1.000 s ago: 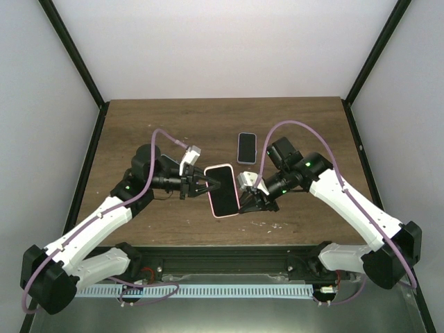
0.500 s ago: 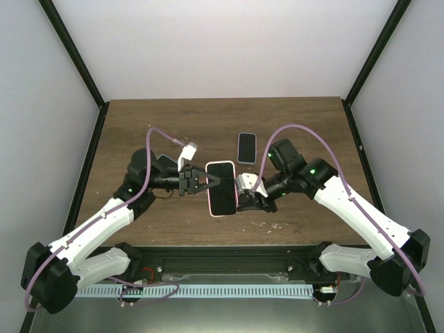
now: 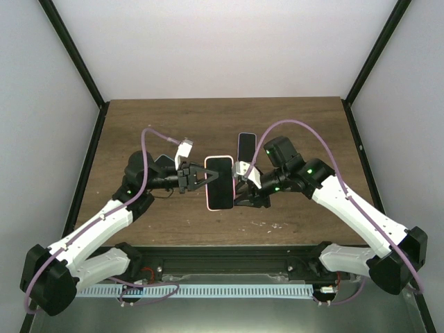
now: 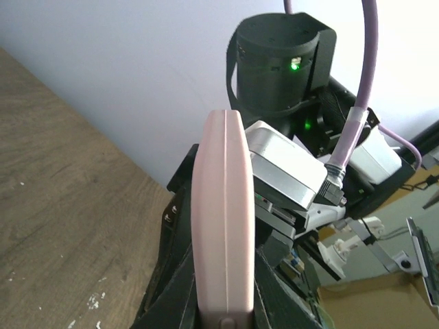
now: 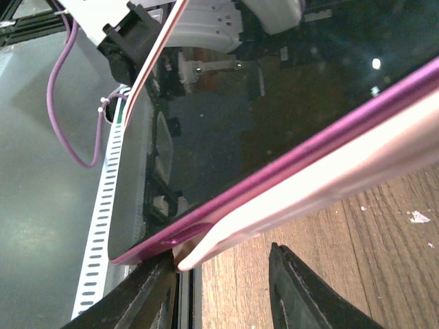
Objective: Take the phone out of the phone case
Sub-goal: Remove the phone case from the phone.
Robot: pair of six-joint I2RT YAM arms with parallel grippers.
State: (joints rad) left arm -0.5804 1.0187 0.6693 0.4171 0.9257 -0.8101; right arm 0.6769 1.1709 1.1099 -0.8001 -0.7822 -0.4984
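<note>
- Phone (image 3: 220, 182), in its pink phone case (image 4: 223, 219), hangs in the air between my two grippers, screen up, over the near half of the table (image 3: 139, 132).
- My left gripper (image 3: 200, 177) is clamped on the left long edge of the phone case, and that is my anchor.
- My right gripper (image 5: 223, 257) sits at the opposite edge with its jaws apart, gripping nothing. Wood shows between them, and one side touches the case's corner.
- At that corner the phone's purple rim stands proud of the pink lip, so I judge the peel is begun but not finished.
- Next I would set the right gripper on the lip alone and pry it back while the left holds firm. A slip is the risk.
- Farther back, a second phone (image 3: 246, 147) lies flat on the table, apart from all this.
</note>
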